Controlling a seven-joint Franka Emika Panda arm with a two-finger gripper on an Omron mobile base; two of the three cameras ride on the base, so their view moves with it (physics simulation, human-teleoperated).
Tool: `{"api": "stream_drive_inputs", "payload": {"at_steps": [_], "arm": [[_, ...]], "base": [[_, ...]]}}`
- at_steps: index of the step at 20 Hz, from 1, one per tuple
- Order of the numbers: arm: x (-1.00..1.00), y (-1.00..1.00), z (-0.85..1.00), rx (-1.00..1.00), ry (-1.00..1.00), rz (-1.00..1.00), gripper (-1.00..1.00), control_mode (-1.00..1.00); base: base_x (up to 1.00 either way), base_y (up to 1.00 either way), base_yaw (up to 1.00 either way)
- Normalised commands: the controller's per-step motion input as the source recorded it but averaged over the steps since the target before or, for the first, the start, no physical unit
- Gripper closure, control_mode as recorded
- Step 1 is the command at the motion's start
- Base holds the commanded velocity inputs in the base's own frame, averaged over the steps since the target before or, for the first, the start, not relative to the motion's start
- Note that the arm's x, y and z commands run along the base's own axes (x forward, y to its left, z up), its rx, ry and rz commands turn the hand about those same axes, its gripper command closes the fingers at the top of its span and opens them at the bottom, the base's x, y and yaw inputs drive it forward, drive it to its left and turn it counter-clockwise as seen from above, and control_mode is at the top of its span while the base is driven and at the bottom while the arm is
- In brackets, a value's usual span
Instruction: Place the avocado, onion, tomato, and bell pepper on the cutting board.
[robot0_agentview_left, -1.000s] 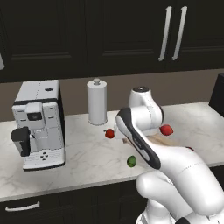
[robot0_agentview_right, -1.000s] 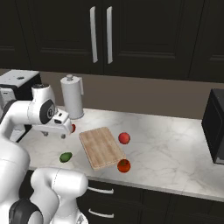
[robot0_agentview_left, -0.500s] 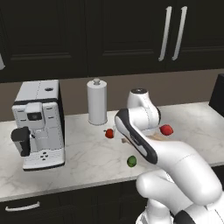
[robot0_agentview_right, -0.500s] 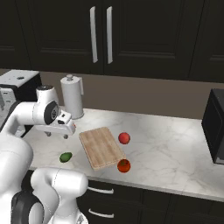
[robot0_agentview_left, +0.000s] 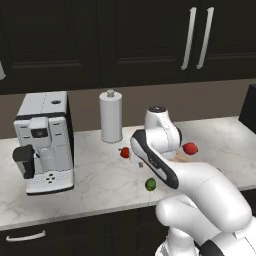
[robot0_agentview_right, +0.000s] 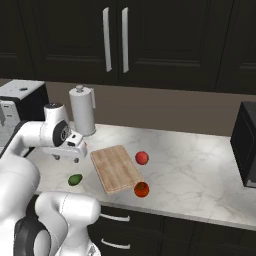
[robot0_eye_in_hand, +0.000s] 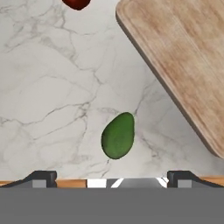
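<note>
End effector (robot0_agentview_right: 67, 155) moved lower toward counter, jaws wide open; avocado (robot0_eye_in_hand: 118, 135) dark green, oval, lying beside cutting board (robot0_eye_in_hand: 183, 57).

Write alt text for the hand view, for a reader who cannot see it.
Looking down at a white marble counter, a green avocado lies just ahead of the open gripper, between its two dark fingertips. A bare wooden cutting board fills the upper right corner, apart from the avocado, and part of a red item shows at the top edge.
</note>
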Motion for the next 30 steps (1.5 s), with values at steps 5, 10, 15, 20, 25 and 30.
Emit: {"api": "stream_drive_inputs", "payload": {"at_steps": [5, 10, 15, 20, 25, 30], "arm": [[0.00, -0.07, -0.23, 0.00, 0.01, 0.00, -1.00, -1.00], [0.00, -0.08, -0.25, 0.00, 0.00, 0.00, -1.00, -1.00], [0.00, -0.06, -0.25, 0.00, 0.00, 0.00, -1.00, -1.00], [0.00, -0.01, -0.28, 0.00, 0.02, 0.00, -1.00, -1.00], [0.03, 0.00, -0.29, 0.00, 0.04, 0.00, -1.00, -1.00], [0.09, 0.00, -0.28, 0.00, 0.05, 0.00, -1.00, -1.00]], "base": [[0.00, 0.00, 0.00], [0.00, 0.00, 0.00], [0.00, 0.00, 0.00], [0.00, 0.00, 0.00], [0.00, 0.00, 0.00], [0.00, 0.00, 0.00]]}}
